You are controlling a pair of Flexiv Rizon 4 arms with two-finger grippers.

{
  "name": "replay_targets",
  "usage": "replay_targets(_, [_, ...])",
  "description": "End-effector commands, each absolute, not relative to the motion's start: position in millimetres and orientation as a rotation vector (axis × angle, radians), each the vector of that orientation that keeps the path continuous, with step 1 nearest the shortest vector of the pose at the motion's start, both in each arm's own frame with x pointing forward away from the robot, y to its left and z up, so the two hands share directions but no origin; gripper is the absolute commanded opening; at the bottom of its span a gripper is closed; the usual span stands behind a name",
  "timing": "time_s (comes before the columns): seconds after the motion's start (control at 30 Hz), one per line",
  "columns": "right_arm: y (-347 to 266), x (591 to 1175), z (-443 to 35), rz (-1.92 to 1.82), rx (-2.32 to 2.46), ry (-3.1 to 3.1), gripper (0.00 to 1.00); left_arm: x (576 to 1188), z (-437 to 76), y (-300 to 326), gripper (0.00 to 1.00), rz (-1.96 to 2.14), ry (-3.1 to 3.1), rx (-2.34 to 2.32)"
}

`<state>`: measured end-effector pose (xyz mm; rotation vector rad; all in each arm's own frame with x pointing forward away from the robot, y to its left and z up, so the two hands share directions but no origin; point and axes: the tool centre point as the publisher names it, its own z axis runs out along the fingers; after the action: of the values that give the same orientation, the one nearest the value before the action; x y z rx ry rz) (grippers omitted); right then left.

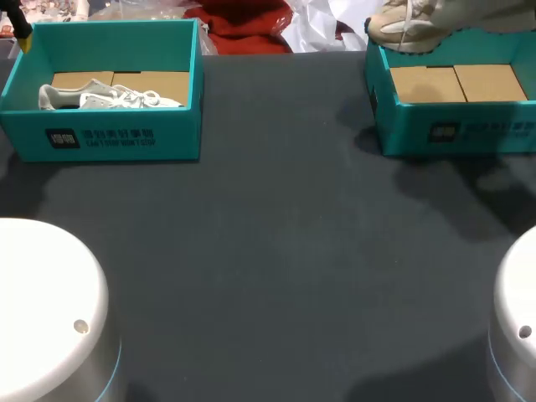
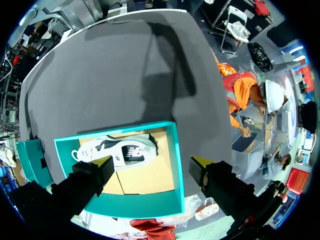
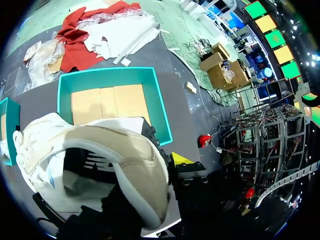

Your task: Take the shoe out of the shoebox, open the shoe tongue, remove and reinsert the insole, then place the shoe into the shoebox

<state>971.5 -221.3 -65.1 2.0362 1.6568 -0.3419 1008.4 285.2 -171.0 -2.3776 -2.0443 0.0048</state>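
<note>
Right tool [image 3: 171,164] holds the beige shoe [image 3: 100,150]. One yellow tip shows against the shoe's collar and the other is hidden behind the upper, but the shoe hangs clear of everything, so I judge the grip closed on it. In the head view the shoe sits in the air over the far rim of the right box [image 1: 452,134], toe pointing toward the middle of the desk [image 1: 276,251]. That box holds only its cardboard floor.

Left tool [image 2: 152,165] hovers above the left box [image 1: 117,134] with its fingers spread wide and nothing between them. A white shoe [image 2: 117,150] lies on its side inside that box, along the wall, just ahead of one yellow tip.

By my reading, the first step is in hand: the beige shoe is out of its box but not yet set down, and the tongue and insole are untouched.

The next move calls for carrying the shoe toward the open middle of the desk and lowering it sole-down, opening upward. It needs to be steady enough for the free tool to reach the tongue. The left tool would have to leave its box and come across, since the two are well apart now.
</note>
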Motion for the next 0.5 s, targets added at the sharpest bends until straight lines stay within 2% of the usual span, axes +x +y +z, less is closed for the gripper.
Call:
replay_targets(0.03, [-187, 934, -59, -0.336, 2.011, 1.610, 0.00, 1008, -171, 286, 1.00, 0.002, -2.042, -2.378])
replay_targets(0.33, [-120, 886, -70, -0.449, 2.023, 1.618, 0.00, 1008, -171, 286, 1.00, 0.002, -2.042, -2.378])
replay_targets(0.5, [-120, 886, -70, -0.449, 2.023, 1.618, 0.00, 1008, -171, 286, 1.00, 0.002, -2.042, -2.378])
